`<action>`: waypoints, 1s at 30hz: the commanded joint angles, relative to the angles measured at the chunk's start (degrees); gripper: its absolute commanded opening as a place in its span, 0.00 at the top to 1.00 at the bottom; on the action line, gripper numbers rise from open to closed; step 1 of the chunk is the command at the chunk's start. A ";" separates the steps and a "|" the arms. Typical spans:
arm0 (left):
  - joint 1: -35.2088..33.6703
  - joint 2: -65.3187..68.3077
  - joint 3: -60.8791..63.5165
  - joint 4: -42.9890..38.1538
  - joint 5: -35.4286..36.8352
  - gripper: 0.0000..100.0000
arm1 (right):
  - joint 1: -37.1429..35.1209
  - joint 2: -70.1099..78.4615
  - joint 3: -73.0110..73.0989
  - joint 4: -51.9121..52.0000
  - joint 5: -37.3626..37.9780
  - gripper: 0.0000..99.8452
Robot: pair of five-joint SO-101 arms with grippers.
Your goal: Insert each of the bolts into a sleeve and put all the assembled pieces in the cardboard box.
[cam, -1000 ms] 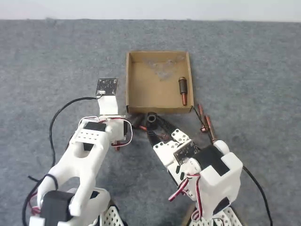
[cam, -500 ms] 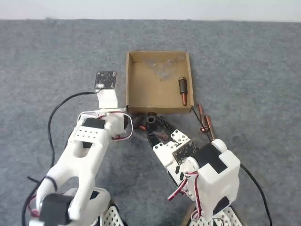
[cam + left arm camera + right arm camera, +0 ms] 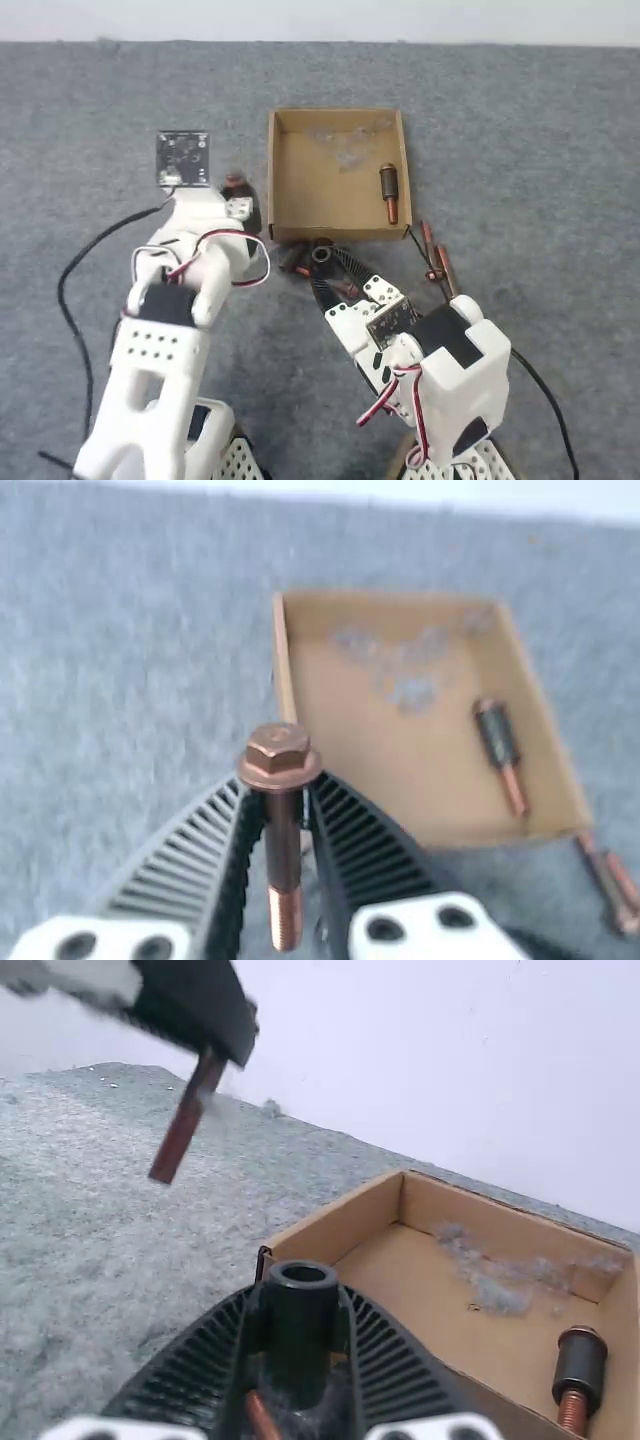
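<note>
Wrist views: the left claw (image 3: 283, 792) clamps a copper hex-head bolt (image 3: 281, 763) beside the brown cardboard box (image 3: 360, 742), and the right claw (image 3: 297, 1310) grips a black tubular sleeve (image 3: 292, 1328) near it, so any tilt could jam insertion.

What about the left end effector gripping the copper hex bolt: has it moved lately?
Yes. The left end effector, shut on the copper hex bolt, drew away from the brown cardboard box's near corner to alongside its side wall.

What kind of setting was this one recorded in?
Probably a lab or workshop bench: a grey felt-covered table, a bare white wall behind it, and a cardboard box for parts.
</note>
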State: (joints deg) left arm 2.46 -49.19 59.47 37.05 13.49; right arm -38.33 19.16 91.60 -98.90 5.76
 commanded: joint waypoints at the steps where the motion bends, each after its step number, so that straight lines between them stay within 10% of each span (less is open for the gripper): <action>1: 2.37 -7.38 0.48 -6.95 0.53 0.99 | -1.89 -0.13 0.44 -1.36 -0.44 0.99; 12: 7.03 -14.77 17.80 -27.96 16.18 0.99 | -6.29 -0.13 0.26 -1.27 -0.44 0.99; 30: 13.01 -35.25 25.89 -13.63 16.18 0.99 | -6.29 -0.13 -1.85 3.03 -0.44 0.99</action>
State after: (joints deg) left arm 12.92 -80.22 86.37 20.79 29.14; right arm -44.13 19.16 91.08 -96.09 5.76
